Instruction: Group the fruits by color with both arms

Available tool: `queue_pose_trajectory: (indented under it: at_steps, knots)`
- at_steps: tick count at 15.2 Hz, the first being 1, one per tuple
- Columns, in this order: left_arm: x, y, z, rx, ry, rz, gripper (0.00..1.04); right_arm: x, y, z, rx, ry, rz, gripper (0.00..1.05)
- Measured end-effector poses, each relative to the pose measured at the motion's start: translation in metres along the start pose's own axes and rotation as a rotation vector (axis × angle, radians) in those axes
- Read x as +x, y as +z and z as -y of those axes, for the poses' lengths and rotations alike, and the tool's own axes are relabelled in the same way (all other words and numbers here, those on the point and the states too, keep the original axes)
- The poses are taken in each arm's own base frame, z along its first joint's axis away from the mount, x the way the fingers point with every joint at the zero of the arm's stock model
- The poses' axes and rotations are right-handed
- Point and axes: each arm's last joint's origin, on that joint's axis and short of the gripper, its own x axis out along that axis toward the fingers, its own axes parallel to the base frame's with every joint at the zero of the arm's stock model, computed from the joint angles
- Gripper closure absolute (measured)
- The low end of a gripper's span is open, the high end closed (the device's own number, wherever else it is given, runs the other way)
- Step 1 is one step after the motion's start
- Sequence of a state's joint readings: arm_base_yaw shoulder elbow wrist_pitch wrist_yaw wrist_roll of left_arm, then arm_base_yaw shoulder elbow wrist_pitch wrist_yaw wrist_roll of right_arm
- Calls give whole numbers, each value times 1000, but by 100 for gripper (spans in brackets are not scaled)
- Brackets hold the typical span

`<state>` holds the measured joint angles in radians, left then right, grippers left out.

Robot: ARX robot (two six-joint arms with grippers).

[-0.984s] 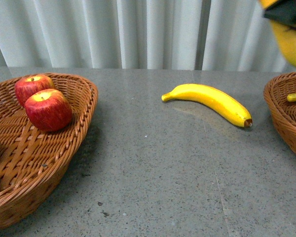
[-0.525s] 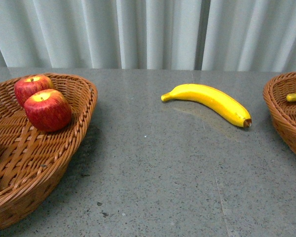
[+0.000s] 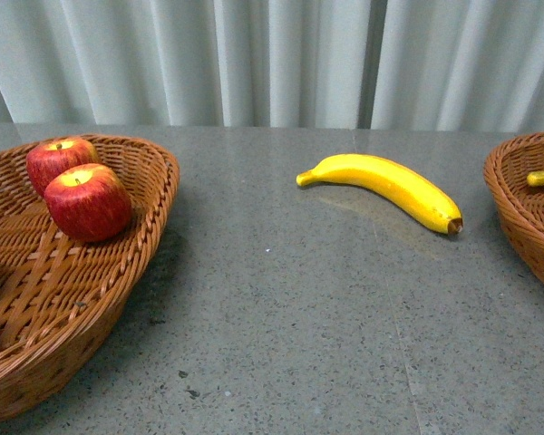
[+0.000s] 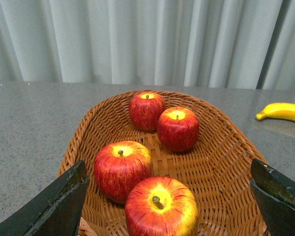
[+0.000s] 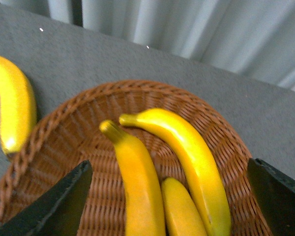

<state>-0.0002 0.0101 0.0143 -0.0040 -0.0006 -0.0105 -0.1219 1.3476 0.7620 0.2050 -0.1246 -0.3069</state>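
Note:
A yellow banana (image 3: 385,186) lies alone on the grey table between two baskets; it also shows in the left wrist view (image 4: 285,112) and the right wrist view (image 5: 12,113). Two red apples (image 3: 86,201) show in the left wicker basket (image 3: 136,263); the left wrist view shows several apples (image 4: 160,206) there. My left gripper (image 4: 172,206) is open above that basket, empty. The right basket (image 3: 517,213) holds three bananas (image 5: 187,152). My right gripper (image 5: 169,206) is open above them, empty. Neither arm shows in the front view.
A pale pleated curtain (image 3: 272,59) hangs behind the table's far edge. The grey table (image 3: 290,335) stretches between the two baskets.
One second ago my right gripper held a banana at the front view's upper right. It has left that view, and a banana tip lies in the right basket.

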Motion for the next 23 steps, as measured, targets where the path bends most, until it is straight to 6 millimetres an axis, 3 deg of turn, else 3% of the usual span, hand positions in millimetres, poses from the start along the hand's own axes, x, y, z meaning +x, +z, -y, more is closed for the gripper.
queue_pose_trajectory:
  at_steps: [4, 5, 7, 10, 13, 17, 23]
  knots:
    - [0, 0, 0, 0, 0, 0, 7, 8, 61, -44, -24, 94, 138, 7]
    - [0, 0, 0, 0, 0, 0, 7, 12, 66, -52, -29, 111, 145, 7]
    - [0, 0, 0, 0, 0, 0, 7, 35, 83, -91, -34, 211, 140, 7]
    - [0, 0, 0, 0, 0, 0, 7, 69, 100, -143, -56, 325, 105, 7]
    - [0, 0, 0, 0, 0, 0, 7, 108, 92, -180, -106, 387, 8, 7]
    - [0, 0, 0, 0, 0, 0, 7, 142, 78, -189, -155, 403, -109, 7]
    - [0, 0, 0, 0, 0, 0, 7, 182, 58, -172, -213, 355, -274, 7]
